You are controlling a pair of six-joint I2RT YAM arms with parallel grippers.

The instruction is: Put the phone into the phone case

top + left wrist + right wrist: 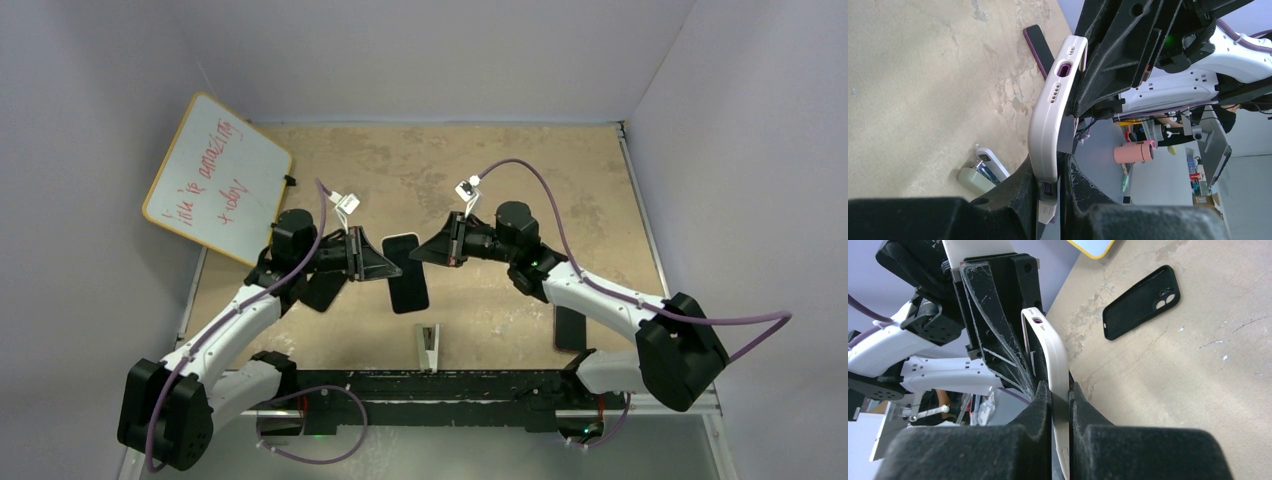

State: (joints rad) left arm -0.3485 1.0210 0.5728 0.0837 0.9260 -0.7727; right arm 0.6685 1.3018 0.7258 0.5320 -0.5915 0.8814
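Observation:
A pale white phone case (403, 243) is held flat above the table's middle, with a dark screen (409, 287) facing up in it. My left gripper (393, 270) is shut on its left edge and my right gripper (418, 251) is shut on its right edge. In the left wrist view the case (1045, 130) sits edge-on between my left gripper's (1058, 172) jaws. Purple shows through its port and side cut-outs. In the right wrist view the case (1057, 360) is pinched in my right gripper (1061, 401).
A black phone case (322, 290) (1140, 302) lies on the table left of centre. A dark purple-edged phone (570, 328) (1039, 47) lies at the right front. A small white stapler-like item (427, 346) (982, 170) sits near the front edge. A whiteboard (215, 175) leans at the back left.

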